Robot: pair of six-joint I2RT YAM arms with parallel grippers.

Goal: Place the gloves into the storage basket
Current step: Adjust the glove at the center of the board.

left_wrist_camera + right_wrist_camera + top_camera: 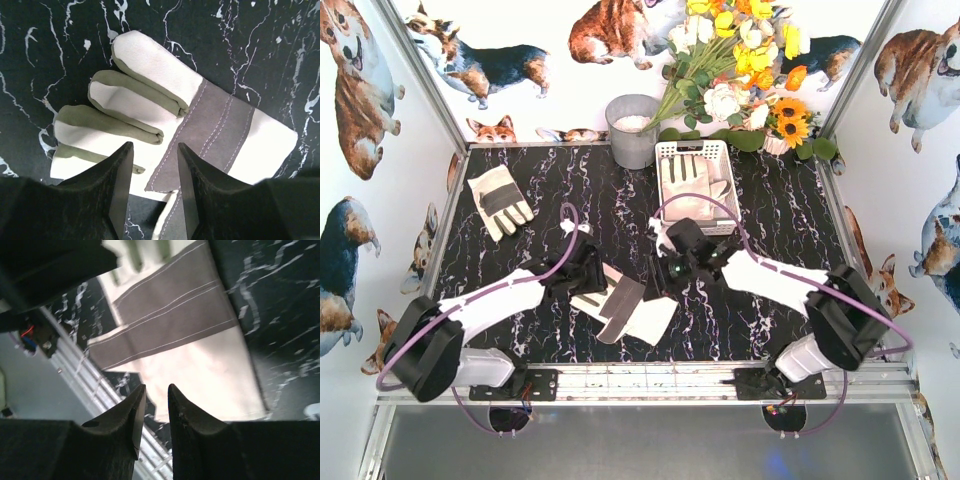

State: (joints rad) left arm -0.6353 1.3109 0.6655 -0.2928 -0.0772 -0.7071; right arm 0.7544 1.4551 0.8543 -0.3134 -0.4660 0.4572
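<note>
Cream-white fabric with dark grey panels: I am counting three gloves.

Item one: a single glove (625,315) is lying flat on the black marbled table (790,210), between the two pincers. The glove (210,120) is showing beneath the left pincer (155,147), with olive-edged fingers, a grey band with pale stitch lines and a plain cuff. The left pincer is hanging released, jaws apart and gripping nothing. The right pincer (156,387) is hovering over the glove's grey panels, its jaws parted by a narrow gap, also gripping nothing.

Item two: a grey-striped glove (500,200) is lying well beyond the left pincer, to its outer side.

Item three: a pale glove (688,180) is resting inside the white slotted storage basket (690,150), just beyond the right pincer.

One grey bucket (632,135) is standing beside the basket, and one bunch of flowers (740,60) is spreading behind both.
</note>
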